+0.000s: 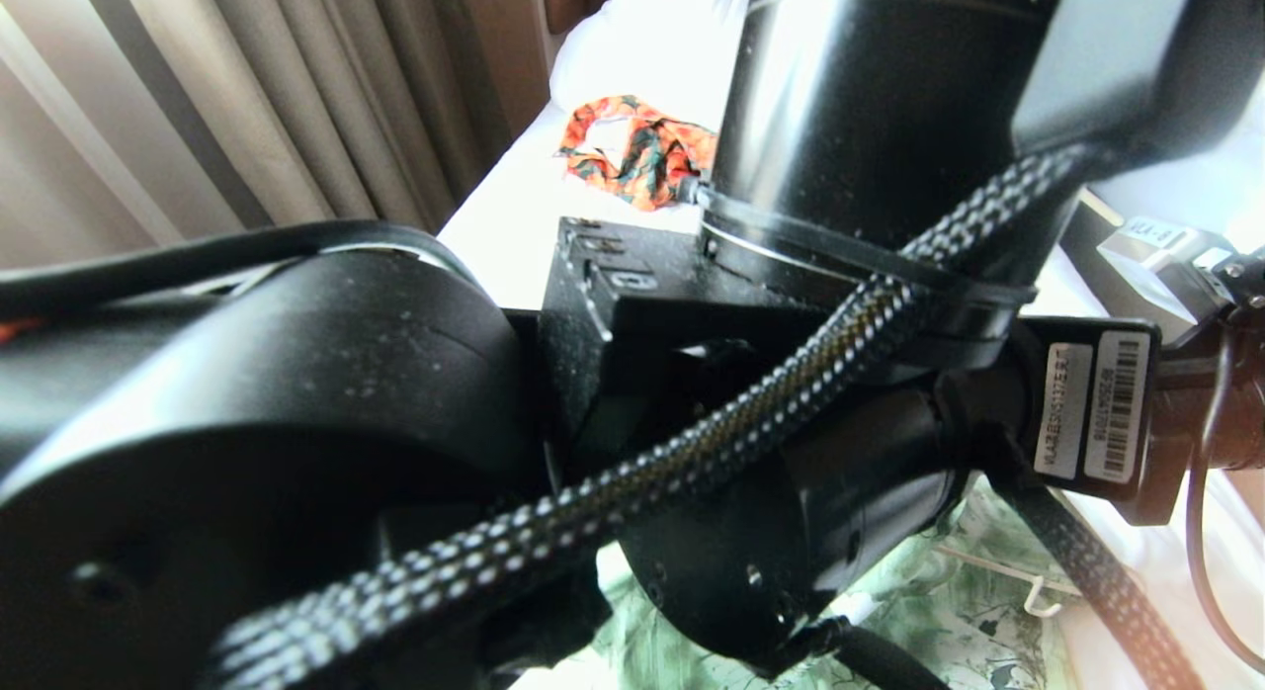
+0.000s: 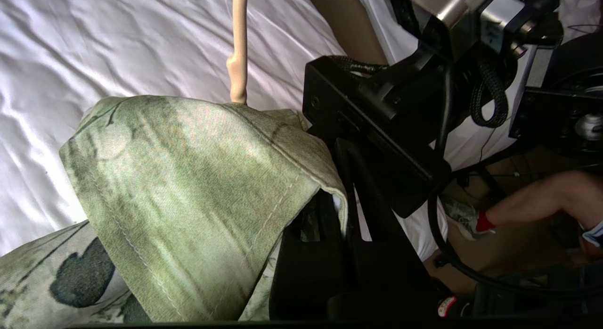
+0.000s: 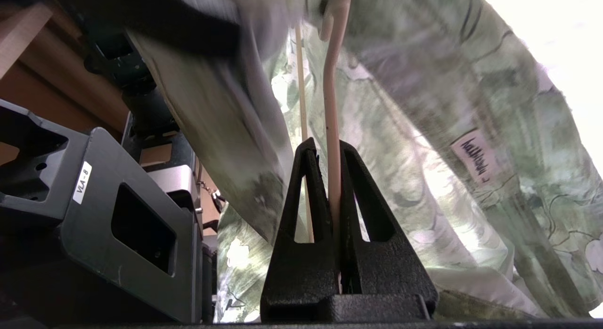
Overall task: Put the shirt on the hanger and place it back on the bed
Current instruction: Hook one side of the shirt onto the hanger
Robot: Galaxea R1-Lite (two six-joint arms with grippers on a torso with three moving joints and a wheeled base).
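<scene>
Black robot arm segments (image 1: 296,443) fill most of the head view, crossed by a braided black-and-white cable sleeve (image 1: 692,443) that runs diagonally from the lower left to the upper right. A black module with two white barcode labels (image 1: 1092,413) sits at the right. Behind the arms lies the bed's white sheet (image 1: 514,215), with a crumpled orange-and-dark-green patterned garment (image 1: 637,151) on it. Beige pleated curtains (image 1: 247,97) hang at the left. Low in the picture, the light and dark green printed shirt (image 1: 939,611) shows beneath the arms, with a thin cream wire hanger (image 1: 1028,581) on it.
</scene>
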